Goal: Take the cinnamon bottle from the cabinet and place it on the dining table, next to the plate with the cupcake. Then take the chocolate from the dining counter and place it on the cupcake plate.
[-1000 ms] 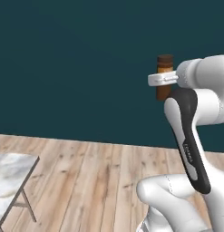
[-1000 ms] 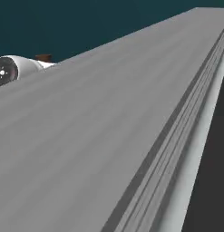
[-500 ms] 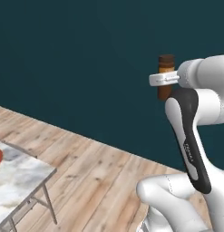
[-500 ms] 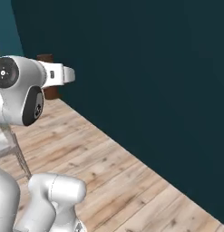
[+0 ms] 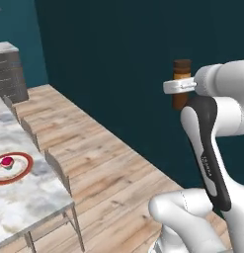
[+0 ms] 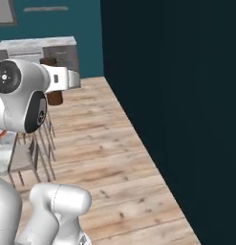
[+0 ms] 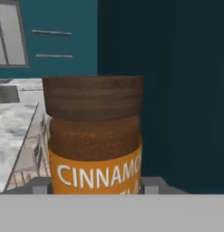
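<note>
One cinnamon bottle upright, clamped in the gripper; one cupcake on one plate, dining table well left, wooden floor between.

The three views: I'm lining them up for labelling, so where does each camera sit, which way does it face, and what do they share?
Left base view: behind the arm on its left, facing the dining table with the plate and cupcake; the white arm rises at right, its gripper shut on the cinnamon bottle.
Right base view: behind on the right, facing the wood floor and dark wall; the arm fills the left side.
Hand view: on the hand, looking along the gripper at the bottle's cap and label.
Shared: all three show the bottle.
</note>
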